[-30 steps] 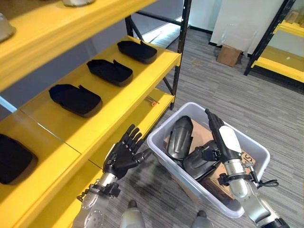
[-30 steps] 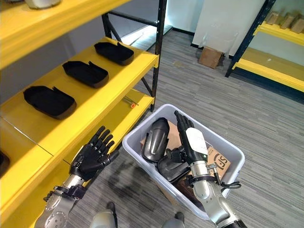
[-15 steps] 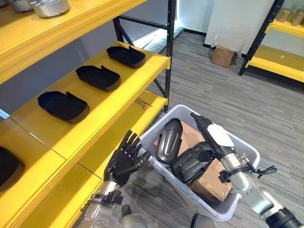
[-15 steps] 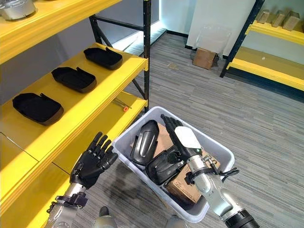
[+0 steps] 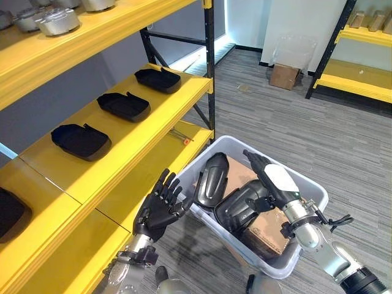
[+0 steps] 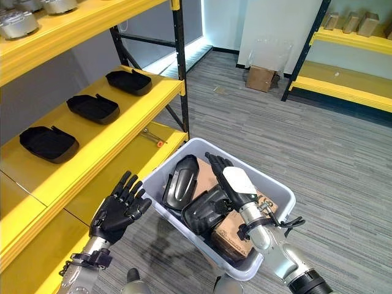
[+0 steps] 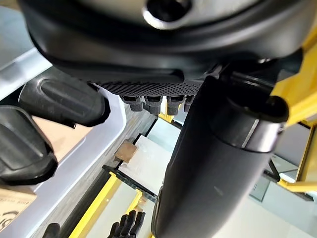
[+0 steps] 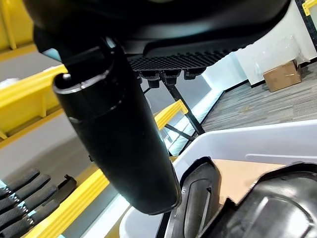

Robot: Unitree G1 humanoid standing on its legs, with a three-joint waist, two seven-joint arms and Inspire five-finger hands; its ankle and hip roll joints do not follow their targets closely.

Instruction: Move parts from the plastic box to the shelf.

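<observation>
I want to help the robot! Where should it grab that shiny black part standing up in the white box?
Probably by its rounded top end. The black part leans upright against the plastic box's left wall, its upper end sitting below the rim, while its lower end is wedged beside another part. Coming down from above with the left hand, which hovers open beside the box, looks easiest.

Head stereo downward; wrist cameras close.

print on cardboard box (image 5: 264,240), none legible
</observation>
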